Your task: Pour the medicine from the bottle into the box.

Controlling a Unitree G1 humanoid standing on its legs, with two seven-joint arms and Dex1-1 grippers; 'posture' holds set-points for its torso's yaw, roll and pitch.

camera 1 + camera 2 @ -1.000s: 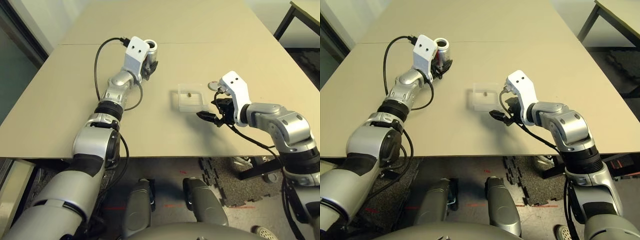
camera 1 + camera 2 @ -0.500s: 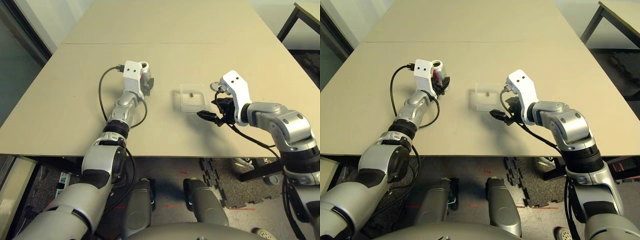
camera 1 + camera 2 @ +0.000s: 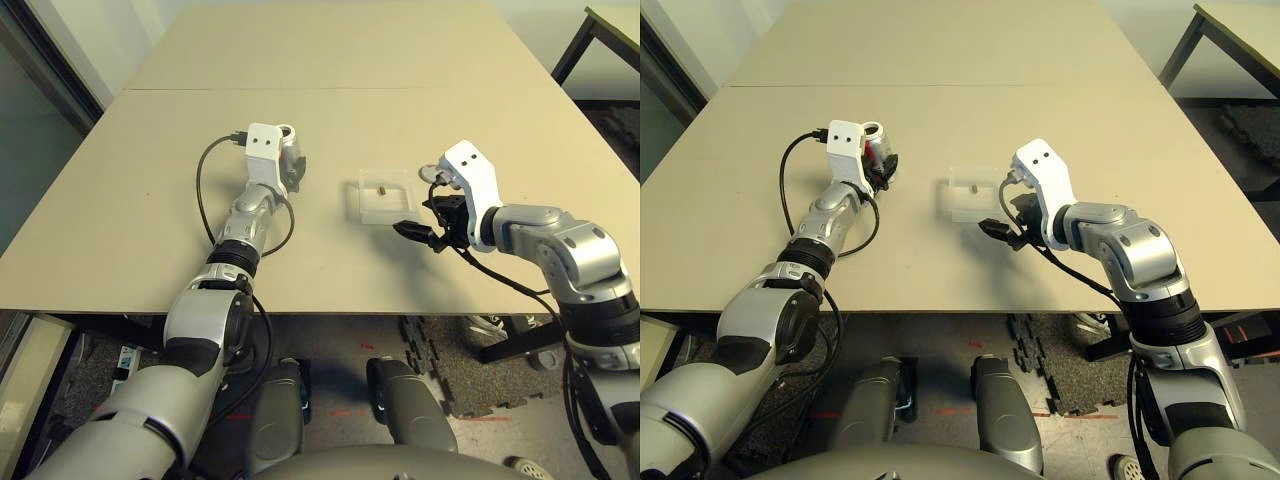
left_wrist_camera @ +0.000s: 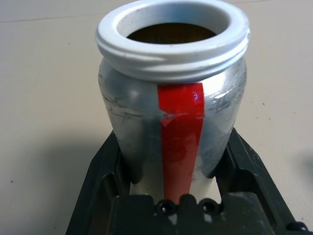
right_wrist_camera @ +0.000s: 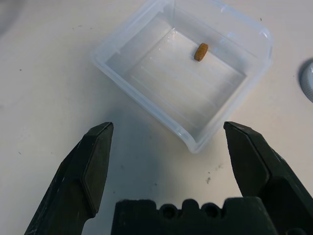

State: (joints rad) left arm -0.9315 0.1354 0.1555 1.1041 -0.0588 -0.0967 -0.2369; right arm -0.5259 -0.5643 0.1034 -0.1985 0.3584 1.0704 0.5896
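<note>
The silver bottle with a red stripe stands upright and uncapped, its white mouth open, left of the box. My left gripper is shut on its lower body. The box, a clear shallow tray, lies mid-table with the medicine, one tan pill, inside it near the far wall. My right gripper hovers open just in front of the box's near right corner, holding nothing.
The round grey cap lies on the table right of the box, partly behind my right wrist. The tan table stretches wide behind both arms; its front edge runs just below my elbows.
Over the last second my left arm came down and toward me with the bottle, from raised to upright at table level. The right arm stayed put.
</note>
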